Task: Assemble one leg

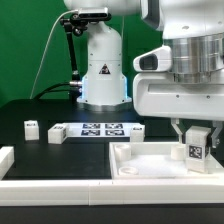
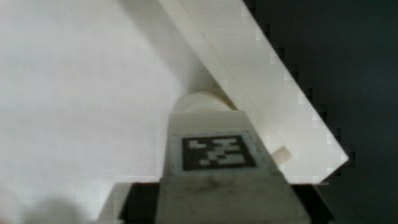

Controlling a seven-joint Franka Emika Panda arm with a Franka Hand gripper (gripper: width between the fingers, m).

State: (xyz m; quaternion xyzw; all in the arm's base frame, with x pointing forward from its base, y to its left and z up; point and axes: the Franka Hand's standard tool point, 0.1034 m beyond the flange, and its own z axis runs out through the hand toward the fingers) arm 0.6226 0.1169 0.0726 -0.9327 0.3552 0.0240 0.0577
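Note:
My gripper (image 1: 195, 136) is shut on a leg (image 1: 194, 147), a small white block with a black-and-white tag on its face. I hold it upright over the near right corner of the large white recessed tray-like piece (image 1: 140, 164). In the wrist view the leg (image 2: 217, 140) fills the middle, its tip reaching toward the tray's raised rim (image 2: 240, 70). The dark fingers (image 2: 143, 200) show on either side of the leg's base.
The marker board (image 1: 100, 129) lies at the table's middle. Loose small white legs lie at the exterior view's left (image 1: 31, 127) and next to the marker board (image 1: 57, 134); another (image 1: 135, 130) lies at the board's right end. A white part (image 1: 5, 160) lies at the left edge. The robot base (image 1: 103, 65) stands behind.

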